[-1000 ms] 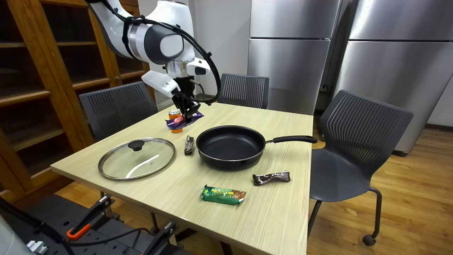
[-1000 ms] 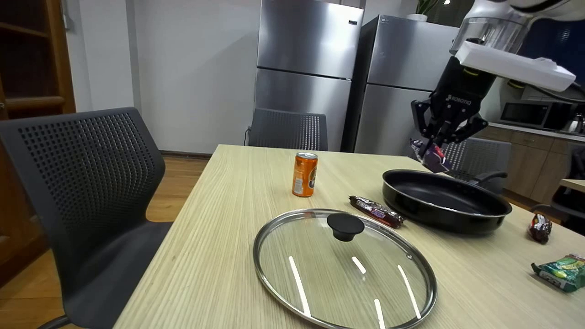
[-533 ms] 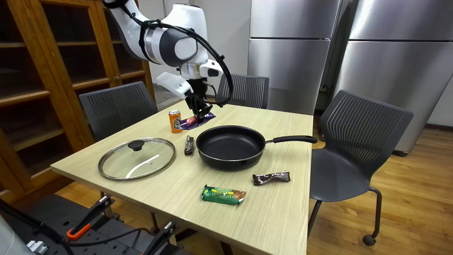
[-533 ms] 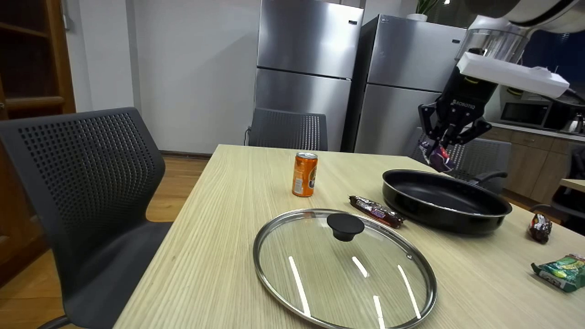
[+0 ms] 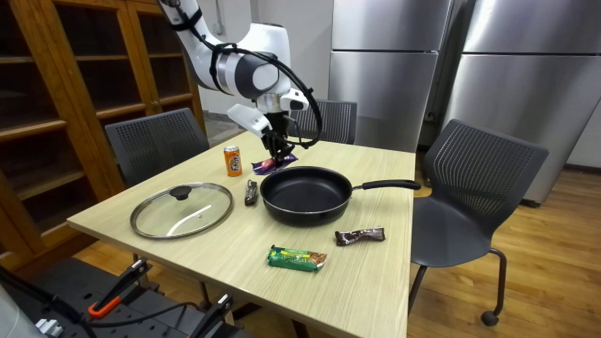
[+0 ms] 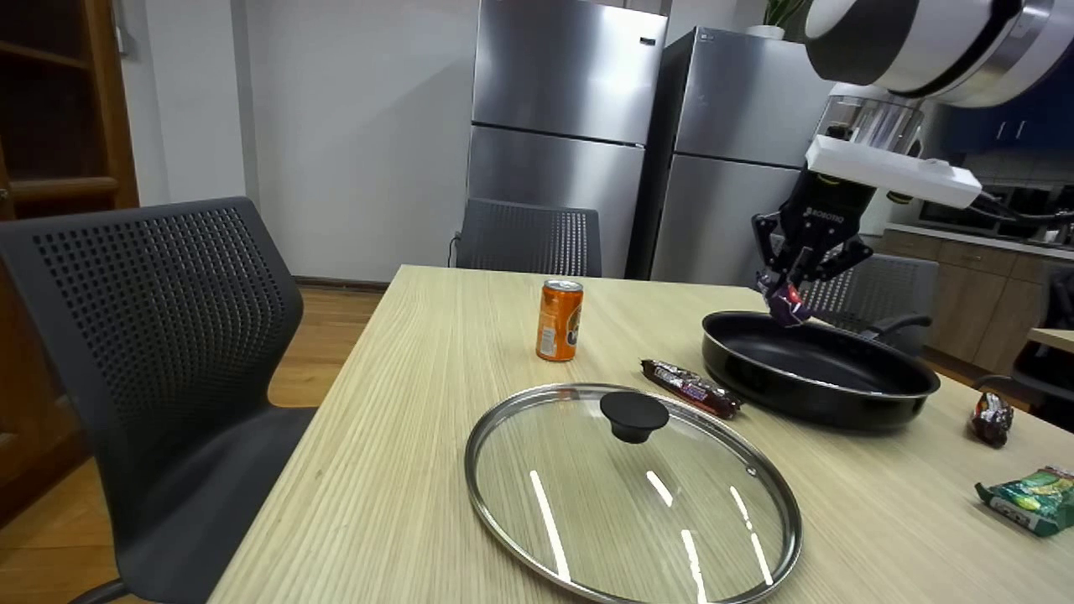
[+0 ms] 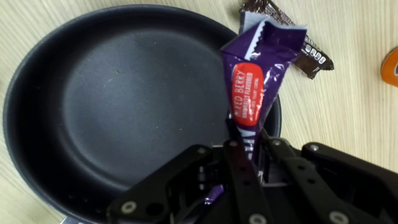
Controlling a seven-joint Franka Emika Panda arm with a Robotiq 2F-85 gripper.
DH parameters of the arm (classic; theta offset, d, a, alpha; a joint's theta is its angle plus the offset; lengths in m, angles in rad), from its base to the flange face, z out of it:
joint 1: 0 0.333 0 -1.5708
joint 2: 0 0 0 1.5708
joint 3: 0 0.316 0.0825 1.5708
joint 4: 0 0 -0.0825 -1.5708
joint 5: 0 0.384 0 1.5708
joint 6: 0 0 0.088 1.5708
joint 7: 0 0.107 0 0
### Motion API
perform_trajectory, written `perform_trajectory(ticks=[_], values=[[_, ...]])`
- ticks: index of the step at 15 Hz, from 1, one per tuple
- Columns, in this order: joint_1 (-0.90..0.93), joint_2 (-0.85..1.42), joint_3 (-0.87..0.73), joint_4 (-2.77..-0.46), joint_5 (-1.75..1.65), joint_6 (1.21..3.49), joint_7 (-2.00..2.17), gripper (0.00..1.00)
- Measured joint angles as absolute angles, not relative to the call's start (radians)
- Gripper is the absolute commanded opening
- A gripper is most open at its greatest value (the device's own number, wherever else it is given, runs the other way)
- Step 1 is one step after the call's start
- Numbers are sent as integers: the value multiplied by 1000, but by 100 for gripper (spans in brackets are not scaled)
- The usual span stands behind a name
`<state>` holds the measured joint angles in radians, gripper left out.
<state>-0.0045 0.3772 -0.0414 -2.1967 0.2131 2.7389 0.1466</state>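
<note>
We have the purple bar (image 7: 253, 90) pinched between the fingers (image 7: 238, 161), close to the rim of the pan (image 7: 140, 99). Its long axis crosses the fingers; in the wrist view, its red-labelled end overlaps the brown bar (image 7: 314, 57) beside the pan.

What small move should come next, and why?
Probably shift the black two-fingered gripper toward the middle of the round black frying pan: in the wrist view, the shiny purple snack packet it grips overlaps the pan's rim, not its middle.
</note>
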Motion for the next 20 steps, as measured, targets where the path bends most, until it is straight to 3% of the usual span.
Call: perform_trajectory(ticks=[20], values=[[-3,680,-79,-1854,208,2604,252,3]])
